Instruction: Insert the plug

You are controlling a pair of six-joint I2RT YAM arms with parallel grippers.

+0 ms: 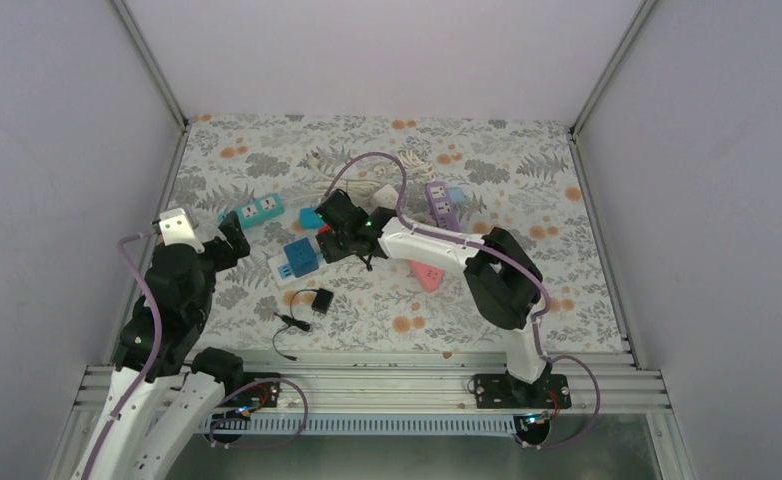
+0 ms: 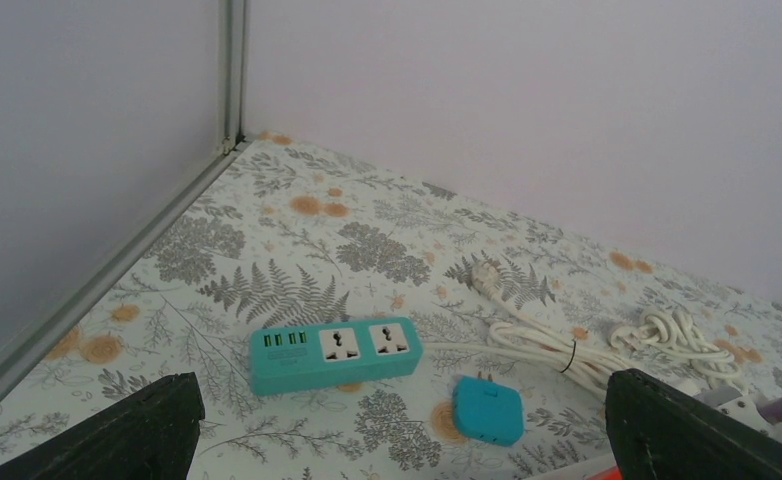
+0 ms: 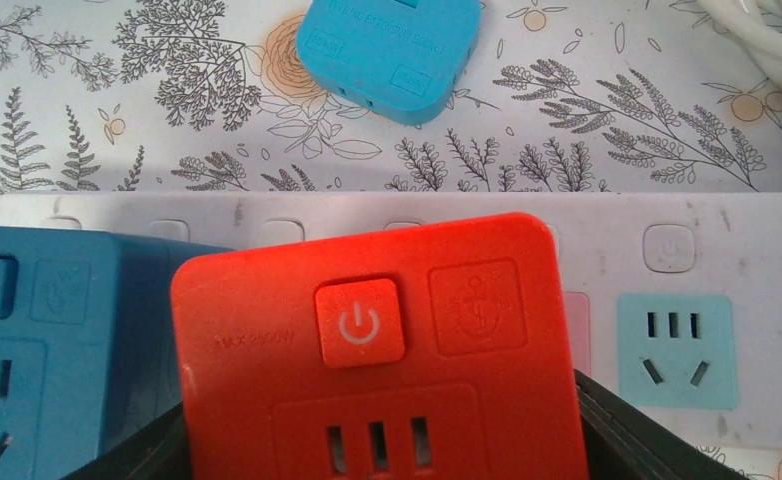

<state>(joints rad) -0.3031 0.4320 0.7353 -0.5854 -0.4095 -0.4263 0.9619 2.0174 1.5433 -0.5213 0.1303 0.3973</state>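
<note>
My right gripper [image 3: 377, 445] is shut on a red cube plug [image 3: 367, 340] with a power button, its dark fingers [image 3: 617, 430] on both sides. The plug stands over the white power strip [image 3: 727, 250], right beside a blue cube plug [image 3: 37, 340] seated on that strip. Whether the red plug's prongs are in a socket is hidden. From above, the right gripper [image 1: 339, 232] is at the strip's [image 1: 279, 268] right end, by the blue cube [image 1: 300, 257]. My left gripper [image 1: 229, 240] hangs open and empty at the left, fingers [image 2: 137, 430] wide apart.
A teal power strip [image 2: 335, 352] and a flat teal adapter [image 2: 487, 410] lie ahead of the left gripper, with a coiled white cable [image 2: 587, 345] behind. A black adapter with its cord [image 1: 321, 300] lies near the front. Pink [image 1: 427, 273] and purple [image 1: 442, 205] strips lie right.
</note>
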